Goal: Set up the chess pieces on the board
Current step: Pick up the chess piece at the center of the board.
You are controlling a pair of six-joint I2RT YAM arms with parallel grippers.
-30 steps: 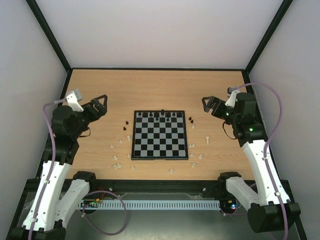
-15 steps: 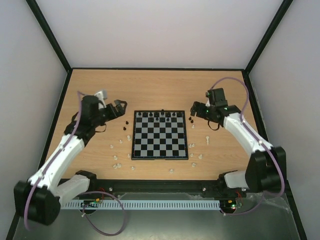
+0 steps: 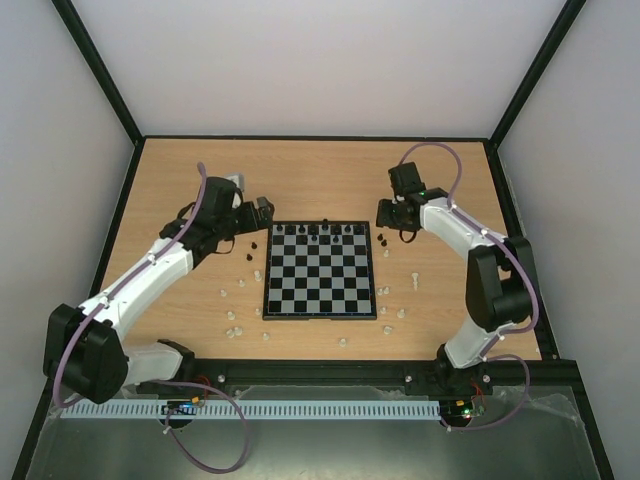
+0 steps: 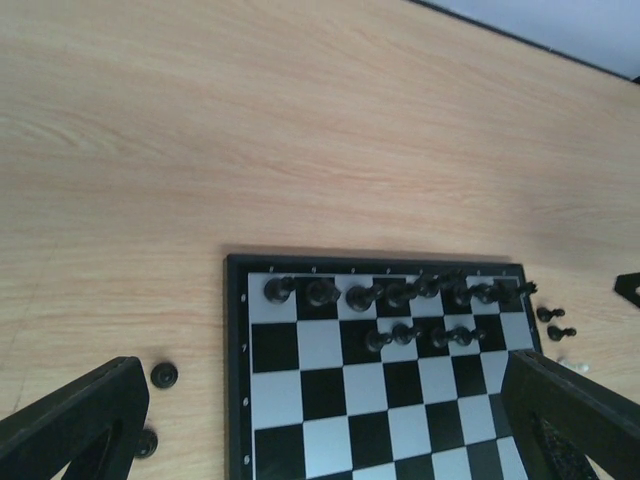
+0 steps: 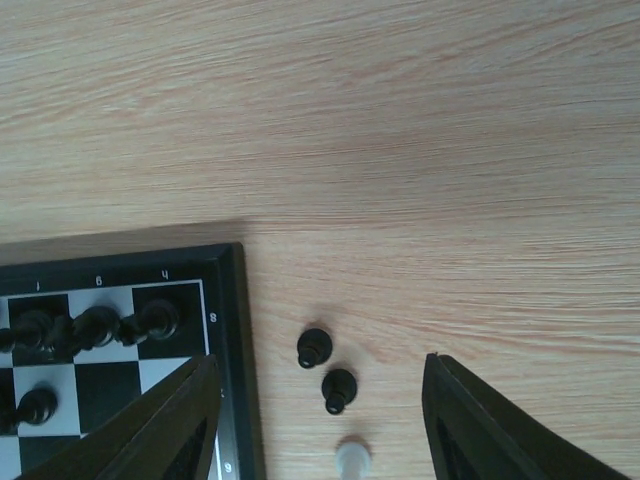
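Note:
The board (image 3: 320, 290) lies mid-table. Black chess pieces (image 3: 320, 232) fill its far rows. Cream-white pieces (image 3: 232, 318) lie loose on the table around it. My left gripper (image 3: 260, 212) hovers open and empty over the board's far left corner. In the left wrist view its jaws stand wide apart (image 4: 325, 430) above the board (image 4: 300, 345), with two loose black pieces (image 4: 164, 375) by the left finger. My right gripper (image 3: 386, 213) is open and empty off the far right corner. In the right wrist view (image 5: 320, 420) two black pawns (image 5: 313, 347) and a white piece (image 5: 352, 458) lie between the fingers.
Loose black pieces (image 3: 250, 250) lie left of the board and more (image 3: 383, 240) lie right of it. A white piece (image 3: 414, 279) stands alone on the right. The board's raised black border (image 5: 225, 330) lies next to the right gripper's left finger (image 5: 170, 430).
Both arms have reached forward and inward from the table's sides to the board's far corners. Both grippers stay open. No piece has moved.

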